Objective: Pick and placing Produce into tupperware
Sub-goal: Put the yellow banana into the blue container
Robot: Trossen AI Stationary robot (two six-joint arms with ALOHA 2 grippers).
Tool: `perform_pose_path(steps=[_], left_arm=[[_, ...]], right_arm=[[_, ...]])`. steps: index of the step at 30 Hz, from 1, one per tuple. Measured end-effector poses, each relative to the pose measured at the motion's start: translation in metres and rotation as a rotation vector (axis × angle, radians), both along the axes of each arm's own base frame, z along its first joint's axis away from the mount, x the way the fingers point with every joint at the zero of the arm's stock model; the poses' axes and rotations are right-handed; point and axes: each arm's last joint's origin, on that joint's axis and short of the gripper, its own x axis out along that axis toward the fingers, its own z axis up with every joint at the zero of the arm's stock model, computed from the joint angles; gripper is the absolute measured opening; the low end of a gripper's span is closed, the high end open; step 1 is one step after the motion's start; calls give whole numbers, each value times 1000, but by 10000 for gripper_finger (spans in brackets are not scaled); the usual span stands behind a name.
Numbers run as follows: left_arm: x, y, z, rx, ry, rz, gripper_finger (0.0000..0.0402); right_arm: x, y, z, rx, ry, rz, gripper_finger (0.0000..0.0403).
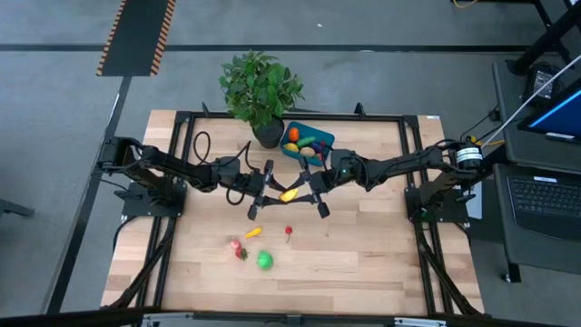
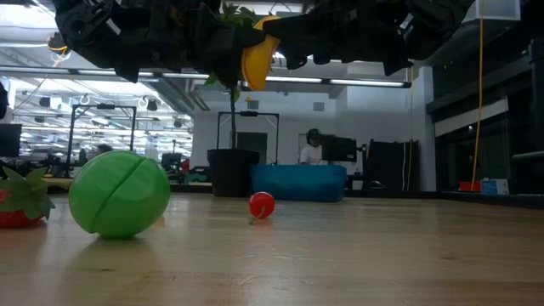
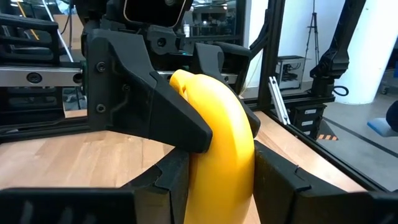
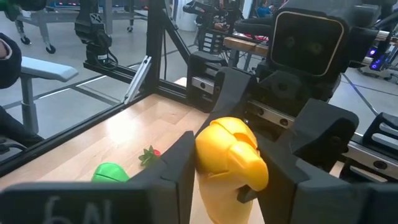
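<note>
Yellow toy banana [image 1: 289, 194] hangs above the middle of the wooden table [image 1: 363, 263], gripped from both ends at once. The left gripper [image 1: 266, 193] closes its fingers on one end and the right gripper [image 1: 311, 192] closes on the other, so both claws stand narrow around the same fruit; the left wrist view shows the banana [image 3: 221, 149] wedged between that arm's dark fingers with the other gripper clamped on its far end, and the right wrist view shows the same from the opposite side [image 4: 230, 155]. In the low view the banana [image 2: 257, 58] sits high off the table surface.

The teal tupperware [image 1: 324, 139] rests near the table's far edge, just beside the potted plant [image 1: 259, 86], and holds several produce pieces, orange, green and yellow among them. Toward the near edge lie a green round piece [image 1: 264, 261], a strawberry [image 1: 238, 248], a small orange piece [image 1: 253, 232] and a small red piece [image 1: 289, 231], all well apart from the container.
</note>
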Motion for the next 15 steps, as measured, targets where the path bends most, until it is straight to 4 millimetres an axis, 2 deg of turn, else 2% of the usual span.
perform_pose_path(steps=[9,15], left_arm=[[0,0,-1,-1,6,-4,174],[0,-1,-1,-22,15,-4,183]], right_arm=[[0,0,-1,2,3,17,127],[0,0,-1,3,5,16,127]])
